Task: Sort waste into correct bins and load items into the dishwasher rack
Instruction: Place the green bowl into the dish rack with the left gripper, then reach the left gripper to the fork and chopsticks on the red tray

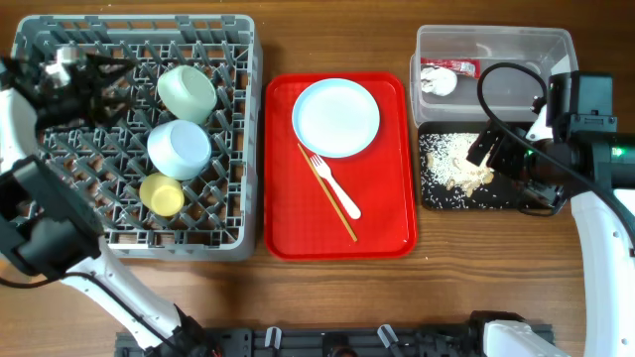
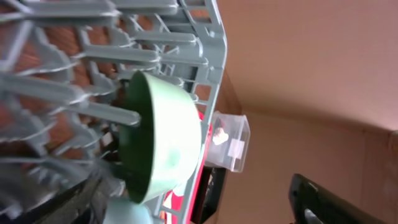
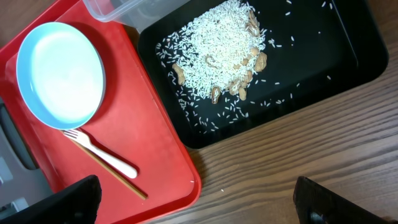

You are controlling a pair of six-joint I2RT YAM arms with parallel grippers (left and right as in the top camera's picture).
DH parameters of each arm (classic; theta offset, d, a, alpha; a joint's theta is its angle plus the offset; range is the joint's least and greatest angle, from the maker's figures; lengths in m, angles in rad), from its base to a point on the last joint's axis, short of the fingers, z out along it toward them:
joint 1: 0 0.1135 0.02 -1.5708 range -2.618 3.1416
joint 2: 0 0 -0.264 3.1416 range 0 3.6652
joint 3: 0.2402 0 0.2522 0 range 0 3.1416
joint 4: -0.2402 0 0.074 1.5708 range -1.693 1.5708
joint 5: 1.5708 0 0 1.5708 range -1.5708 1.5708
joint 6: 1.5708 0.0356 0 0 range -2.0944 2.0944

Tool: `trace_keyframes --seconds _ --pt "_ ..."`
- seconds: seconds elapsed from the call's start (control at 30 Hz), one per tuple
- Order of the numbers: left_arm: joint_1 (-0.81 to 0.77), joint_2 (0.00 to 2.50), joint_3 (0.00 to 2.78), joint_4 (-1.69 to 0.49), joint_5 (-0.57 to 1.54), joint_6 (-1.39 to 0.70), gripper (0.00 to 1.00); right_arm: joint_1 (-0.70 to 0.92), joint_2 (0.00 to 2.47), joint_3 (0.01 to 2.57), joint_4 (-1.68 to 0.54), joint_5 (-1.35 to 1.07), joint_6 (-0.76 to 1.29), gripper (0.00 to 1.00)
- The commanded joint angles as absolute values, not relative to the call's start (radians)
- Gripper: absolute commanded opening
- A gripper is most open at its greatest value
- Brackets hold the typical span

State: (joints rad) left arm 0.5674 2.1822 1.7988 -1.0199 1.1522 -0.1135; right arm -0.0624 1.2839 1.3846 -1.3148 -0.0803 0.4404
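The grey dishwasher rack (image 1: 60, 213) holds a pale mint bowl, a pale blue bowl and the yellow cup (image 1: 162, 194). My left gripper (image 1: 94, 84) hovers over the rack's far left part, open and empty; its view shows a bowl (image 2: 165, 140) on its side among the pegs. The plate (image 1: 335, 117), white fork (image 1: 337, 188) and chopsticks (image 1: 319, 178) lie on the red tray (image 1: 382, 223). The clear tub (image 1: 516, 69) holds the red packet (image 1: 463, 67) and paper wad (image 1: 438, 81). The black tray (image 1: 442, 193) holds rice scraps (image 1: 461, 169). My right gripper (image 1: 496, 151) is open and empty above it.
In the right wrist view the open right gripper (image 3: 199, 208) hangs over bare wood by the red tray's corner (image 3: 186, 180), with the plate (image 3: 59, 74), fork (image 3: 102, 155) and black tray (image 3: 323, 56) beyond. A few rice grains lie on the wood.
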Motion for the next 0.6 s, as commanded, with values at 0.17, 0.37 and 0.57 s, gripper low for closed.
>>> trace_keyframes --seconds 0.17,0.37,0.57 --pt "0.519 1.944 1.800 -1.132 0.911 -0.035 1.00 -0.063 1.273 1.395 -1.311 -0.060 0.422 1.00" --pt "0.213 1.769 1.800 -1.262 0.415 -0.160 1.00 -0.063 1.273 1.395 -1.317 -0.060 0.421 1.00" --pt "-0.126 1.748 1.800 -1.322 0.282 -0.321 1.00 -0.063 1.273 1.395 -1.320 -0.060 0.419 1.00"
